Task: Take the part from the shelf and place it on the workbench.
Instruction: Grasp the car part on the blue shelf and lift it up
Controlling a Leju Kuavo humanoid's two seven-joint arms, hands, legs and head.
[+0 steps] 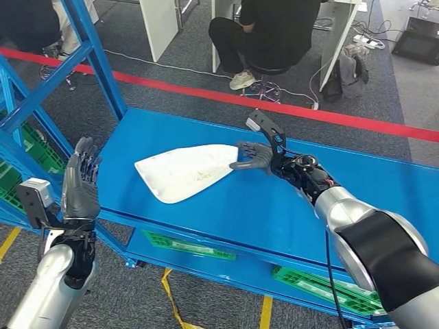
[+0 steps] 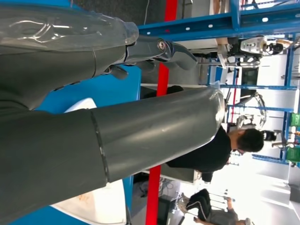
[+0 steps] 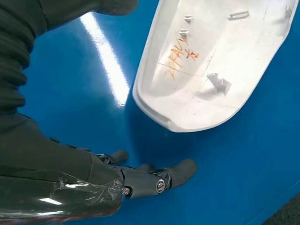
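The white moulded plastic part lies mid-workbench; the right hand, fingers apart beside it, could nudge it toward the front edge. The left hand is raised, spread, empty.

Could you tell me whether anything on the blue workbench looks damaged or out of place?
Nothing stands out. The white part lies flat on the blue workbench, showing orange handwriting but no visible damage; the right hand is open beside it.

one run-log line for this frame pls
part: white part flat on blue workbench | right hand: open, at part's edge, contact unclear | left hand: open, raised, holds nothing
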